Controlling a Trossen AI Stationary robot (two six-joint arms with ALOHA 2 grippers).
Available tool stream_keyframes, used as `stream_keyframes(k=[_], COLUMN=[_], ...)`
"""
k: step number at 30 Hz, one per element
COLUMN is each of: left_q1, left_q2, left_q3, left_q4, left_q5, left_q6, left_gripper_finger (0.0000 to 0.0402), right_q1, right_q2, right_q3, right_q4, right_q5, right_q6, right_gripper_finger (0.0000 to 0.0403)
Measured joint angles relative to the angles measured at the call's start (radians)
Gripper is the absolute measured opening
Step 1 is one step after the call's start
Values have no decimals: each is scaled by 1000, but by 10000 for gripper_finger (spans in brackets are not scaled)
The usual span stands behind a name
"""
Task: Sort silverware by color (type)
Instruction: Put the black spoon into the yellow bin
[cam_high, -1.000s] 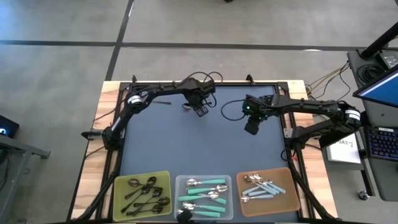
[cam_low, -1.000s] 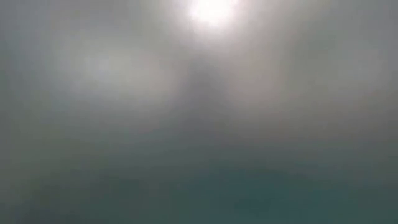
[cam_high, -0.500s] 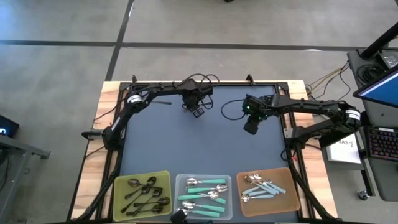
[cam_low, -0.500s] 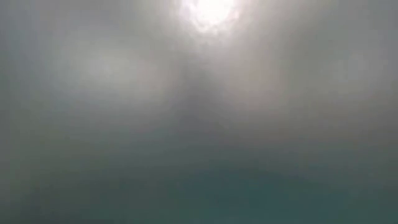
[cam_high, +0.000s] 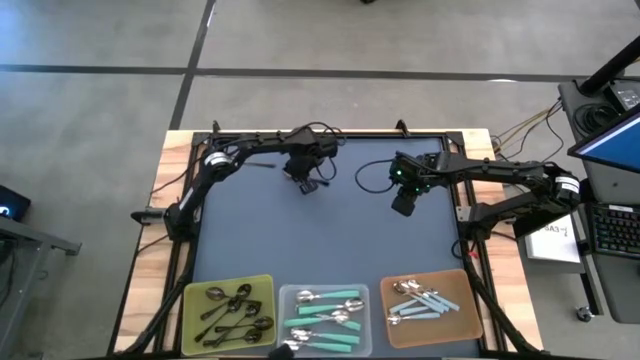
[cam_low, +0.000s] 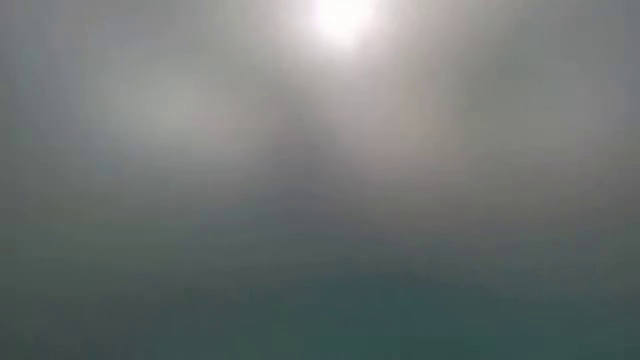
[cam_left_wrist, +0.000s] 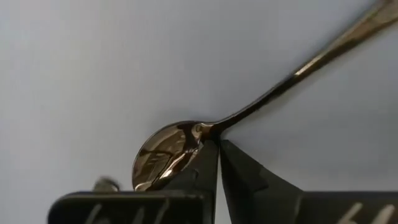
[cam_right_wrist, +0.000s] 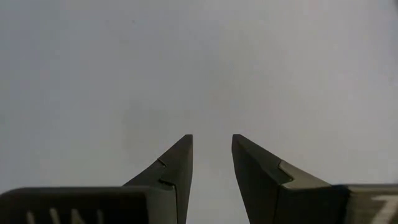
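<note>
A dark all-metal spoon (cam_left_wrist: 186, 146) lies on the dark mat near the table's far edge, left of centre. My left gripper (cam_left_wrist: 217, 146) (cam_high: 308, 182) points down at it and is shut on it. My right gripper (cam_high: 404, 206) (cam_right_wrist: 211, 146) hangs open over bare mat at the far right with nothing between its fingers. Most of the rest of the silverware lies in three trays along the near edge. Dark spoons are in the olive tray (cam_high: 262, 285), teal-handled ones in the clear tray (cam_high: 366, 320) and light-blue-handled ones in the orange tray (cam_high: 470, 300). My left gripper has its two fingertips together at the spoon's neck (cam_left_wrist: 214, 129), where the bowl meets the handle. The fingers come from above, pointing steeply down and lying across the spoon. The bowl (cam_left_wrist: 163, 163) sits beside one finger and the handle (cam_left_wrist: 323, 56) runs away along the mat.
The mat's middle (cam_high: 320, 240) lies bare between the arms and the trays. A wooden rim (cam_high: 170, 160) frames the mat. Cables (cam_high: 372, 178) hang near the right arm. The low view shows only a grey blur.
My left gripper has moved a little toward the table's left and down onto the dark spoon, tipped steeper, and shut. My right gripper has kept still.
</note>
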Motion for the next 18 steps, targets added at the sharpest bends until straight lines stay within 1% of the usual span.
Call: stream_keyframes(k=[5,8,10,14,18], left_q1=[-14,-22,-22,-22,-45], left_q2=[-3,-20,-34,-37,-50], left_q3=[-4,-4,-3,32,104], left_q4=[-92,-100,-70,-3,-21], left_q5=[62,71,90,187,335], left_q6=[34,60,92,95,114], left_gripper_finger=[0,0,0,0,0], right_q1=[0,0,0,0,0], right_q2=[0,0,0,0,0], right_q3=[0,0,0,0,0], right_q4=[0,2,3,15,16], right_q5=[0,0,1,1,1], right_q6=[-19,-42,-71,-110,-112], right_gripper_finger=[102,102,102,102,102])
